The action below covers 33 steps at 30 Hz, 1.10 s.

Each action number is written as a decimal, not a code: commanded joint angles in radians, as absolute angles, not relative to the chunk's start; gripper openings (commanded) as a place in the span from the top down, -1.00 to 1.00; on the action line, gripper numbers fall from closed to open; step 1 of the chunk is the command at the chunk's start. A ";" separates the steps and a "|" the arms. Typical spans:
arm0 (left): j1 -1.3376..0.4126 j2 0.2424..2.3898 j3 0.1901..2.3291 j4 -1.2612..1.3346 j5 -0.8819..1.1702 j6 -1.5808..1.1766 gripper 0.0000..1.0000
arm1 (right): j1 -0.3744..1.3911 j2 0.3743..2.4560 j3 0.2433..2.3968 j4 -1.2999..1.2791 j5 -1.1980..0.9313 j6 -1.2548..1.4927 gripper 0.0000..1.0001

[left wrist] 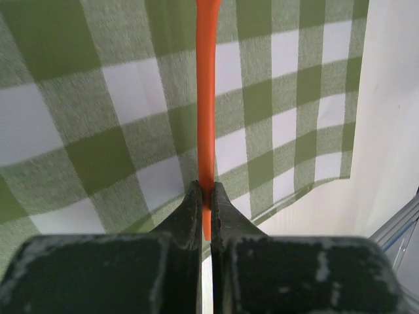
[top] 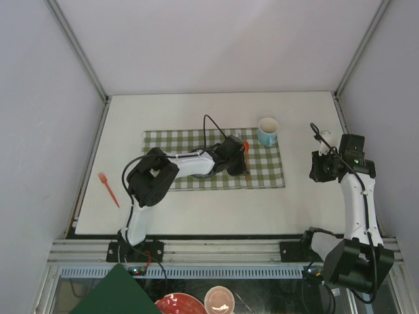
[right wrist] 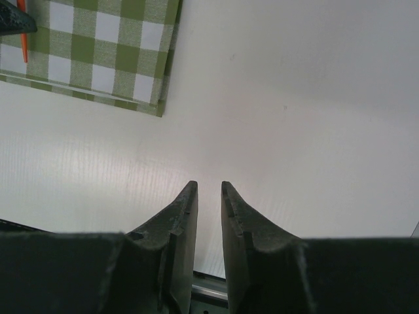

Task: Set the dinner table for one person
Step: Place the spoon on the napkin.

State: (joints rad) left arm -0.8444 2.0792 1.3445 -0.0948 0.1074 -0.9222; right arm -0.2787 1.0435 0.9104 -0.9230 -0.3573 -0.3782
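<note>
The dinner table [top: 216,210], a wide off-white top with a metal frame edge, fills the middle of the overhead view and carries a green-and-white checked cloth [top: 171,141] laid flat at its centre. The left arm reaches across that cloth, covering part of its middle, and the left gripper [left wrist: 205,191] is clamped on the end of a slim orange utensil [left wrist: 205,98], which runs straight out from the fingers above the cloth's right-hand squares. A light blue cup [top: 267,131] stands upright at the cloth's far right corner, just beyond the held utensil. An orange fork [top: 108,188] lies on bare tabletop well to the left of the cloth, near the table's left edge. The right gripper [right wrist: 208,188] hangs over bare table to the right of the cloth, its fingers a narrow gap apart with nothing between them. Below the table's near edge, past the arm bases, sit a red bowl [top: 175,305], a pink cup [top: 219,300] and a dark green board [top: 114,292].
</note>
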 commanded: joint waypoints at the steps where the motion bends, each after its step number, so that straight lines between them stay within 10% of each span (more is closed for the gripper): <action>1: -0.811 2.104 1.438 -0.100 0.055 -0.900 1.00 | -0.270 1.042 0.916 -0.886 -0.367 -0.368 0.58; 24: -0.804 2.137 1.457 -0.090 0.101 -0.942 0.99 | -0.252 1.049 0.908 -0.876 -0.362 -0.370 0.57; 30: -0.808 2.130 1.470 -0.098 0.120 -0.929 0.55 | -0.246 1.049 0.909 -0.875 -0.369 -0.372 0.54; 33: -0.815 2.118 1.467 -0.079 0.132 -0.926 -0.06 | -0.243 1.050 0.907 -0.877 -0.370 -0.375 0.53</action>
